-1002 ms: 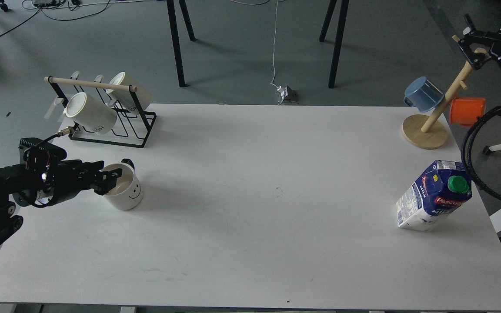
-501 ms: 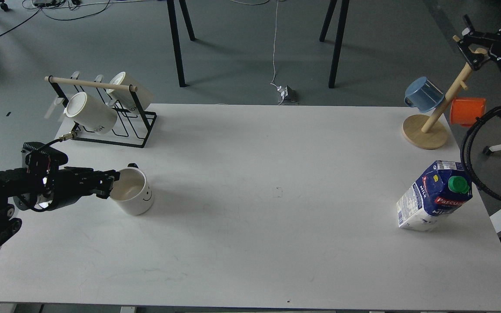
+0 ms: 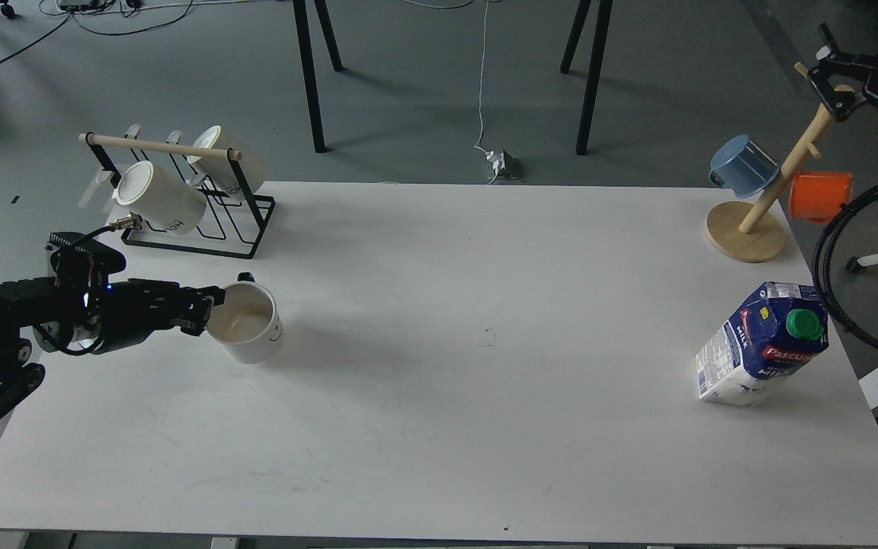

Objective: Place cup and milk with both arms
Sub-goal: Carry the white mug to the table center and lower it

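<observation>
A white cup with a smiley face (image 3: 250, 333) stands on the white table (image 3: 469, 305) at the left. My left gripper (image 3: 209, 315) comes in from the left and is shut on the cup's near rim. A blue and white milk carton with a green cap (image 3: 761, 345) stands upright near the table's right edge, with no gripper on it. My right gripper (image 3: 833, 74) is high at the far right, off the table, by the top of the wooden mug tree. It looks small and dark, and its fingers are open.
A black wire rack (image 3: 203, 221) with two white mugs stands at the back left, just behind the cup. A wooden mug tree (image 3: 748, 229) with a blue cup (image 3: 742, 164) and an orange cup (image 3: 818, 195) stands at the back right. A black cable (image 3: 828, 259) hangs beside the carton.
My left gripper has carried the white cup to the right, towards the table's middle. The milk carton and the right arm have stayed almost in place.
</observation>
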You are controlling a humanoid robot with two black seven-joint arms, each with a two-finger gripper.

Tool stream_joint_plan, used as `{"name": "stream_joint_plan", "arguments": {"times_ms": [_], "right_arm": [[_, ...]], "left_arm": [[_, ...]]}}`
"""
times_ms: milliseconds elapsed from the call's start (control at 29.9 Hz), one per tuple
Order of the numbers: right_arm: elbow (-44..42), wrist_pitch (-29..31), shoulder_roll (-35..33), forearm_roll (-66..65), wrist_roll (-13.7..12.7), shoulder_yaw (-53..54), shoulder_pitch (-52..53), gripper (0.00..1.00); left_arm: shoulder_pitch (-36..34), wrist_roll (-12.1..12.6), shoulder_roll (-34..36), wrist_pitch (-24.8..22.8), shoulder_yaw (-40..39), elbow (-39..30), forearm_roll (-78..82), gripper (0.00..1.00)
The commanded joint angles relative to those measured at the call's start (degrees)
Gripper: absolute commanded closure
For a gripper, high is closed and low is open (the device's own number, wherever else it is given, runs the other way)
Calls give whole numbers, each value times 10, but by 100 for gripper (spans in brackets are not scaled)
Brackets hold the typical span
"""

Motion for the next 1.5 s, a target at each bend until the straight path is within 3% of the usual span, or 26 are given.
{"name": "stream_joint_plan", "arguments": {"times_ms": [0,167,334,501,702,869,1002,1269,1470], "right_arm": [[0,0,0,0,1,0,0,1],[0,0,-12,1,1,0,-2,1],[0,0,-20,1,1,1,-2,1],[-1,0,-30,1,1,2,-3,1],[-3,0,-42,1,2,3,-4,1],[-3,0,-53,1,2,4,-7,1],[-3,0,-56,1,2,4,-12,1],[1,0,-56,1,2,-1,-13,1],[1,0,-57,1,2,-1,-14,1]], "left_arm": [[-24,-1,-2,-42,-8,-35,-26,97],[-66,13,-17,-92,-4,-96,-25,98],[-114,85,-103,-130,5,-102,-10,97],[-137,122,-219,-132,11,-99,86,97],[-146,125,-351,-132,20,-68,133,97],[-128,125,-356,-132,57,-63,133,97],[-107,130,-355,-132,57,-61,133,97],[-97,129,-364,-132,59,8,133,96],[-96,125,-365,-132,59,11,133,93]]}}
